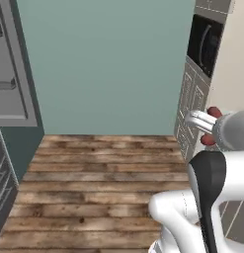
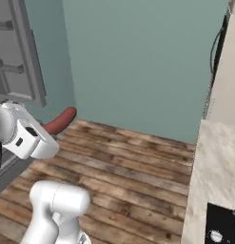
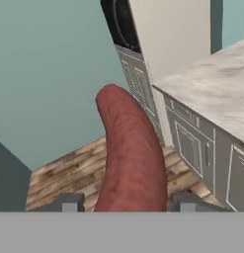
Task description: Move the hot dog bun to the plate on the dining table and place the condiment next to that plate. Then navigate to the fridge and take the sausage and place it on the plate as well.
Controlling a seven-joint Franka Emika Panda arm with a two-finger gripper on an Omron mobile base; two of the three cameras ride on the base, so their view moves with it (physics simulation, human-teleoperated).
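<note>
Teal wall and plank floor lie ahead of me, with grey cabinets [image 3: 192, 143] and a marble counter [image 3: 217, 94] off to one side. My gripper [image 3: 126, 201] is clamped on the sausage [image 3: 128, 153], which juts straight out past my fingertips. I judge this the carry from fridge to plate. The plate and dining table are probably elsewhere, so driving comes next.
</note>
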